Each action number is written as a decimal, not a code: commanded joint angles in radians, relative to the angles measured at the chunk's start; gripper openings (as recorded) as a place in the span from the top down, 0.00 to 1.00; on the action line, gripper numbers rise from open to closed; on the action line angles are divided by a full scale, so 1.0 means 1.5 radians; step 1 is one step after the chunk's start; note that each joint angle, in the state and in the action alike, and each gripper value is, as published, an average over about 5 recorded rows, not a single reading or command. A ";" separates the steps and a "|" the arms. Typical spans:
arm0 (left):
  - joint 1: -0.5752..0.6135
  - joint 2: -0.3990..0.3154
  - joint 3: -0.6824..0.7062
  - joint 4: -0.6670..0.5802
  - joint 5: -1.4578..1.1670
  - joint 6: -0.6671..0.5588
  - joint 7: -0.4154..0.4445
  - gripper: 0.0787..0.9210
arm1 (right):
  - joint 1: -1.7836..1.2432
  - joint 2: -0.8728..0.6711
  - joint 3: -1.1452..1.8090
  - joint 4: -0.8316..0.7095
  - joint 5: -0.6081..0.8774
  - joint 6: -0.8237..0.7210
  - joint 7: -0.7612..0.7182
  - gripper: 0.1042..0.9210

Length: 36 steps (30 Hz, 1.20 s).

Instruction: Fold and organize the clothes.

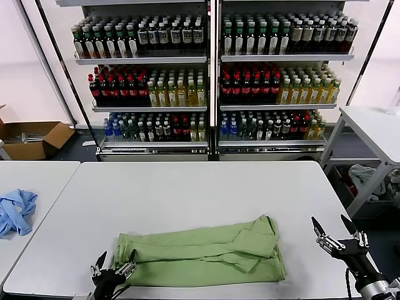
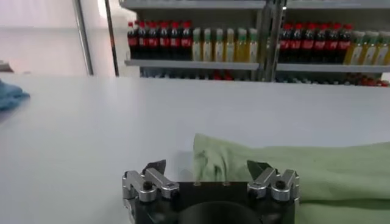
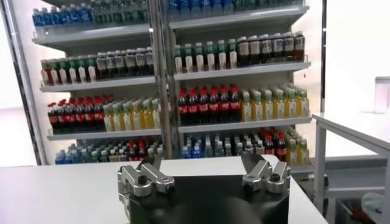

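One green polo shirt [image 1: 206, 253], one blue garment [image 1: 15, 211], two grippers, one cardboard box [image 1: 31, 139], two bottle shelving units.

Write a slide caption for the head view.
Folded green polo shirt on white table; left hand open at its corner, right hand open alongside.

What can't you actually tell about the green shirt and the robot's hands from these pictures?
- Green shirt: the head view shows it folded into a long band, so its chest and any print are tucked out of sight.
- Shirt in the left wrist view: the picture's edge and the left gripper cut it off.
- Right gripper: the shirt is absent from its wrist view.
- Blue garment: crumpled, cut by the head view's edge.
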<state>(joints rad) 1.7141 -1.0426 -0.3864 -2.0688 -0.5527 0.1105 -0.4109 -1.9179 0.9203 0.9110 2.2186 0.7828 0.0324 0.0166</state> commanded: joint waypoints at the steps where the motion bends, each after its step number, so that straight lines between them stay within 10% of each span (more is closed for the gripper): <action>1: -0.016 -0.003 0.019 0.017 -0.094 0.014 0.009 0.14 | -0.008 0.000 0.016 0.012 0.005 0.001 -0.007 0.12; 19: -0.044 0.011 0.025 0.011 -0.046 -0.011 -0.074 0.73 | 0.056 -0.005 -0.068 0.010 -0.056 0.000 0.034 0.12; 26: -0.051 0.071 -0.147 -0.034 -0.118 0.028 -0.092 0.94 | 0.105 -0.014 -0.098 0.014 -0.063 -0.019 0.044 0.12; 36: 0.048 0.092 -0.431 -0.125 -0.178 0.092 -0.095 0.96 | 0.131 -0.023 -0.121 0.015 -0.063 -0.032 0.054 0.12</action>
<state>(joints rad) 1.6841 -0.9451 -0.6320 -2.1290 -0.7355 0.1718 -0.5263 -1.7693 0.8909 0.7650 2.2423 0.6994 -0.0011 0.0841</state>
